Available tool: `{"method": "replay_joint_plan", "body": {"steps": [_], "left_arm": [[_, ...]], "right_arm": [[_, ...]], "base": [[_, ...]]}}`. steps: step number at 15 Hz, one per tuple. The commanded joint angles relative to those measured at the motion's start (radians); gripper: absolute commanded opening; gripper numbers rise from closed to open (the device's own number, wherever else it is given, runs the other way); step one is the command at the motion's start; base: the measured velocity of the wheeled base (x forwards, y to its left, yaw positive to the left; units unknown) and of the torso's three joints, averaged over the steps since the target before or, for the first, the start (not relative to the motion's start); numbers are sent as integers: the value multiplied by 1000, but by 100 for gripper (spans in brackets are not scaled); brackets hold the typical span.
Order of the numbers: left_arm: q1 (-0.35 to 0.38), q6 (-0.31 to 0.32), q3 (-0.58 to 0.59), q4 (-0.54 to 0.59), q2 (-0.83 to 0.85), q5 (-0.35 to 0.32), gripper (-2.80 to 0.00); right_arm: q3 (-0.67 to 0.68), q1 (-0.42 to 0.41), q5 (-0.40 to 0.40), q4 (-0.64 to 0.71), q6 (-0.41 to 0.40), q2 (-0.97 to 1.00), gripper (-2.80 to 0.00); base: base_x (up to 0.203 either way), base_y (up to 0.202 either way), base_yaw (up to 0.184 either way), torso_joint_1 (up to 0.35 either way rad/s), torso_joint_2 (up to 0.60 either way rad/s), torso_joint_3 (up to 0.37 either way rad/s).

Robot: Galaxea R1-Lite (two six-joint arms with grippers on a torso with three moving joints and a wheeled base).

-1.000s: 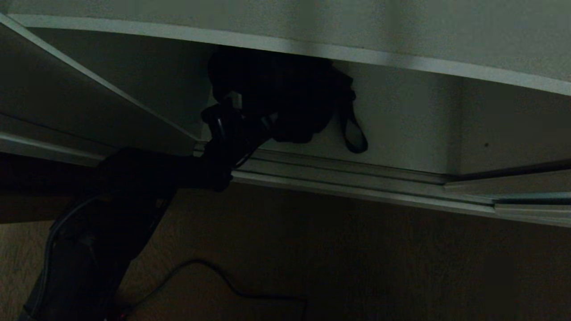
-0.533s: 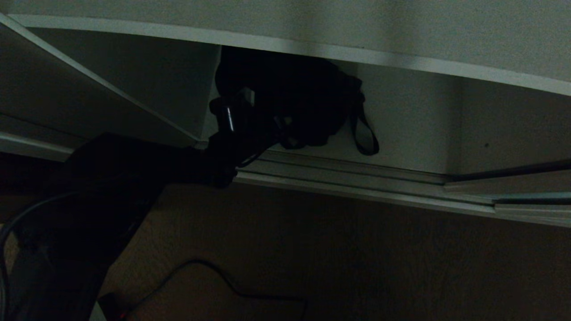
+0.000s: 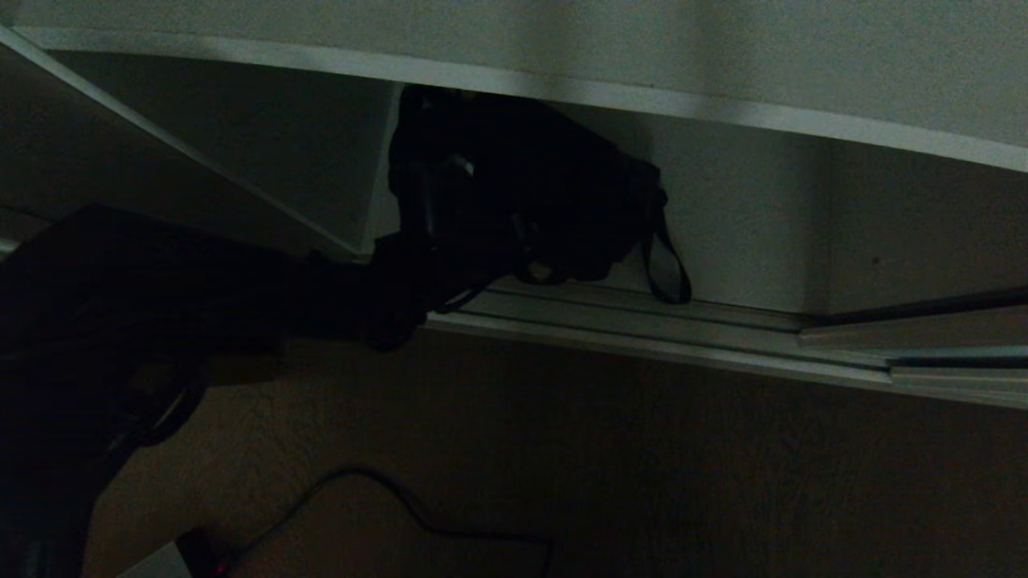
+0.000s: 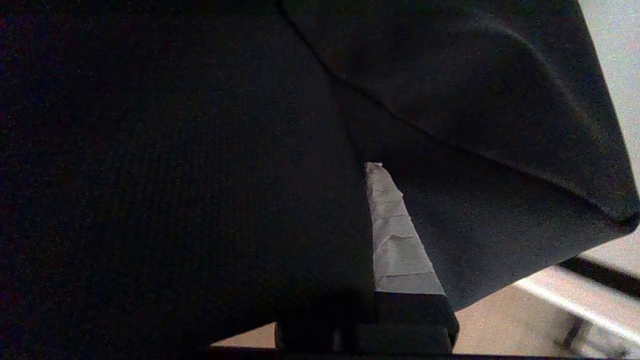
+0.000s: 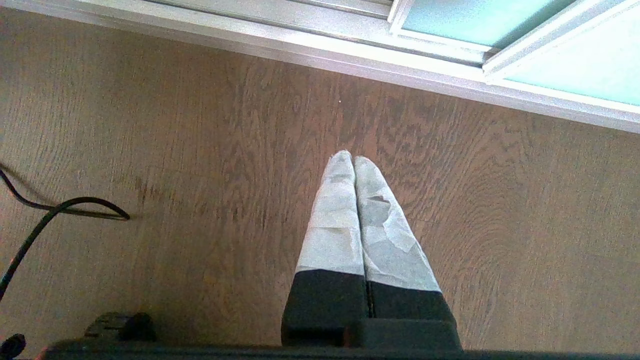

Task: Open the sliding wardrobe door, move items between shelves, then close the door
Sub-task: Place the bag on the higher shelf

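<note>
In the head view a floppy black fabric bag (image 3: 562, 193) hangs just under the pale front edge of a shelf (image 3: 723, 108), inside the open wardrobe compartment. One strap loop (image 3: 671, 277) dangles down to the floor rails. My left gripper (image 3: 442, 189) is shut on the bag's left side, with the arm reaching in from the lower left. The left wrist view is filled by the bag's dark cloth (image 4: 175, 150); the left gripper (image 4: 362, 170) shows one taped finger and cloth hides the other. The sliding wardrobe door (image 5: 480, 22) appears pale blue-green in the right wrist view.
My right gripper (image 5: 352, 160) hangs parked over the wooden floor, fingers pressed together and empty. Silver door rails (image 3: 642, 325) run along the wardrobe's bottom edge. A black cable (image 3: 401, 506) lies on the floor in front.
My left arm has carried the bag to the right and a little lower, so the strap loop now reaches the rails. The arm's elbow has risen in the picture. The right arm has not moved.
</note>
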Motion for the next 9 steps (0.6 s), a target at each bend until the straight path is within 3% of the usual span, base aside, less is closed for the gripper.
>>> {"method": "replay_joint_plan", "body": {"steps": [1, 2, 4, 5, 9], "left_arm": [[-21, -4, 12, 54, -67, 14, -280], [-24, -4, 13, 66, -72, 23, -280], [-39, -2, 20, 214, -125, 100, -280], [-44, 1, 27, 221, -137, 131, -280], [-49, 33, 41, 227, -172, 137, -280]], "right_arm": [[0, 0, 1, 0, 0, -2, -280], [0, 0, 1, 0, 0, 0, -280], [0, 0, 0, 0, 0, 0, -280], [0, 0, 1, 0, 0, -2, -280], [0, 0, -1, 0, 0, 0, -280]], "base": [[0, 0, 0, 0, 0, 0], [0, 0, 0, 0, 0, 0], [0, 0, 0, 0, 0, 0], [0, 0, 0, 0, 0, 0], [0, 0, 0, 0, 0, 0]]}}
